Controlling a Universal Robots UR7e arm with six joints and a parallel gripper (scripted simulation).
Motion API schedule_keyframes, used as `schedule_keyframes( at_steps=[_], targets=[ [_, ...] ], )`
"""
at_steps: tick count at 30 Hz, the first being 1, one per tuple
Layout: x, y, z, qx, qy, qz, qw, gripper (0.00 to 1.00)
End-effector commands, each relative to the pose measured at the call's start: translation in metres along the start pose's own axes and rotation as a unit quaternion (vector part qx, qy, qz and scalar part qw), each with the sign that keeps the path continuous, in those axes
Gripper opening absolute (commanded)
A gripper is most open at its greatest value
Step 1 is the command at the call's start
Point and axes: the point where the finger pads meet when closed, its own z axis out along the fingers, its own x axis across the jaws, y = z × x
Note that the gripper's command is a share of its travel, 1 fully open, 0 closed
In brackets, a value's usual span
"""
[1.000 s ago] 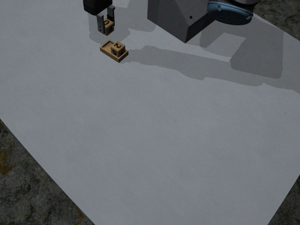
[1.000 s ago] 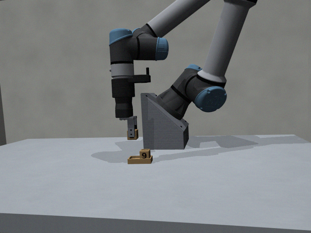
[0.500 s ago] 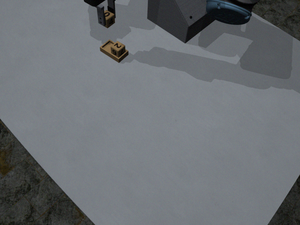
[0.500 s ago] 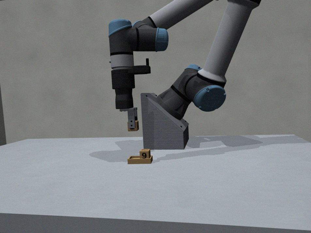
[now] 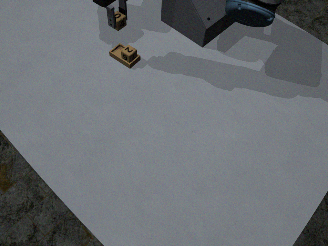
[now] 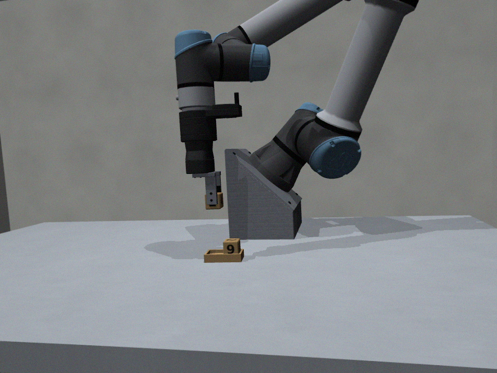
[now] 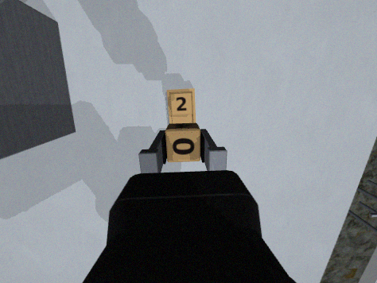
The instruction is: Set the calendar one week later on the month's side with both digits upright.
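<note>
1. Top view: your gripper (image 5: 118, 22) (image 6: 215, 198) (image 7: 183, 139) is clamped on the held cube (image 5: 119, 23) (image 6: 220, 200) (image 7: 183, 157), 0 on top, 4 on a side. Tray (image 5: 119, 59) (image 6: 222, 258) (image 7: 194, 115) sits on the table (image 5: 159, 132) (image 6: 240, 301) (image 7: 278, 79), seated cube (image 5: 129, 55) (image 6: 231, 245) (image 7: 180, 111) at one end, 2 up, 9 and 7 on its sides. Month's name not readable; check that side before you commit to a digit.

2. Exterior view: held cube hangs well above the table, looks level. Seated cube shows 9 this way, at the tray's right end; left end is the vacant slot. Step looks like carrying or reorienting, likely mid-task. Keep height, keep off the pedestal (image 5: 182, 23) (image 6: 260, 217) (image 7: 32, 79), settle the turn before lowering. Then go straight down slowly; a slanted drop could catch the tray wall or nudge the neighbour.

3. Wrist view: fingers press opposite faces; the 0 reads sideways, the 2 upright. Square the cube's edges to the tray, leave the fingers room beside wall and neighbour, release only once it's flat, back off straight up.

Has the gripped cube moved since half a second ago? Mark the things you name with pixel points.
Yes, slightly upward: in the exterior view, the gripped cube (image 5: 120, 21) (image 6: 219, 200) (image 7: 183, 145) sits higher against the angled grey pedestal (image 5: 182, 18) (image 6: 260, 217) (image 7: 32, 79).
</note>
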Motion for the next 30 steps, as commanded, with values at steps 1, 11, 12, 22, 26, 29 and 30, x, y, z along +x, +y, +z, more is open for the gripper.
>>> schedule_keyframes(
  at_steps=[1, 11, 12, 22, 26, 29, 30],
  targets=[
    [0.0, -0.007, 0.001, 0.001, -0.001, 0.022, 1.0, 0.6],
    [0.005, -0.03, -0.001, 0.001, -0.001, 0.139, 0.99, 0.6],
    [0.005, -0.032, -0.001, 0.001, -0.001, 0.152, 0.988, 0.6],
    [0.007, -0.052, -0.002, 0.0, -0.001, 0.256, 0.967, 0.6],
    [0.008, -0.059, -0.001, 0.0, -0.001, 0.3, 0.954, 0.6],
    [0.008, -0.065, -0.001, 0.0, -0.001, 0.332, 0.943, 0.6],
    [0.008, -0.067, -0.001, 0.0, -0.001, 0.341, 0.94, 0.6]
  ],
)
